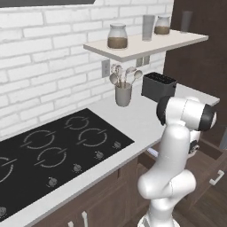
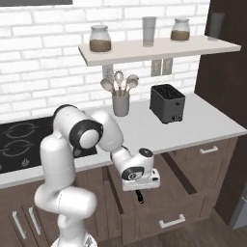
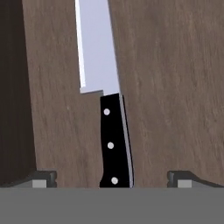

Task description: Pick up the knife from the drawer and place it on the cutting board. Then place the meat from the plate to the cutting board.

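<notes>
Dark brown wood forms the floor of the open drawer, which stands pulled out from under the pale counter, in front of and below the black toaster. On that floor lies the knife: a silver-grey blade and a black handle with three pale rivets, seen from straight above in the hand view. The butt of the handle lies between the two finger tips, with the blade running away from them.

The white arm rises from its base, bends at the dark-ringed elbow beside the drawer and reaches forward and down, so that the hand hangs over the drawer's opening with the gripper pointing downward. The jaws stand wide apart, one tip on each side of the handle and well clear of it; they hold nothing. In the right base view a slim dark piece shows just below the hand; it is the knife's handle.

Behind the drawer, on the counter, a grey utensil holder with spoons stands beside the toaster.
</notes>
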Tool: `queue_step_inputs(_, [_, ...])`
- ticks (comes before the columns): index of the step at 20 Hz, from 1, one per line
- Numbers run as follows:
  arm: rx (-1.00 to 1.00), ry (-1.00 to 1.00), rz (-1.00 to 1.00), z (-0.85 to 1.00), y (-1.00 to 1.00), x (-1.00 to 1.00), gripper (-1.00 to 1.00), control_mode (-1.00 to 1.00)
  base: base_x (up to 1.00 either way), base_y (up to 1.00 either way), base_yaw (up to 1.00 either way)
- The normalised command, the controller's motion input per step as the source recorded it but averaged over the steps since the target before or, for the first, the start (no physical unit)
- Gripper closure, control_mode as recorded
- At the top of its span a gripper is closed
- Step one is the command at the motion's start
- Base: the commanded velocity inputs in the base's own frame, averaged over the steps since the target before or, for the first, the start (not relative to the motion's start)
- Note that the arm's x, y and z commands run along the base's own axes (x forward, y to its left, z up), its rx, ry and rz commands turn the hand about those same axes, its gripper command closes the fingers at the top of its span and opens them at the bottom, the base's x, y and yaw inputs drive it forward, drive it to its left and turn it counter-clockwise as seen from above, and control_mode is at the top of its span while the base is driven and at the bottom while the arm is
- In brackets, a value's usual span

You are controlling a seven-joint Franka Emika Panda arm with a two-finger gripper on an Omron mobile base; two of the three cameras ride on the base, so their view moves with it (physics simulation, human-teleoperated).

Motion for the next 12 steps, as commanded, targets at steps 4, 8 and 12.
queue_step_inputs(4, [0.02,0.01,0.00,-0.16,-0.07,0.24,-1.00,-1.00,0.00,0.00,0.00])
queue_step_inputs(8, [0.01,0.02,0.00,-0.24,-0.07,0.28,-1.00,-1.00,0.00,0.00,0.00])
queue_step_inputs(12, [0.00,0.01,0.00,-0.25,-0.07,0.19,-1.00,-1.00,0.00,0.00,0.00])
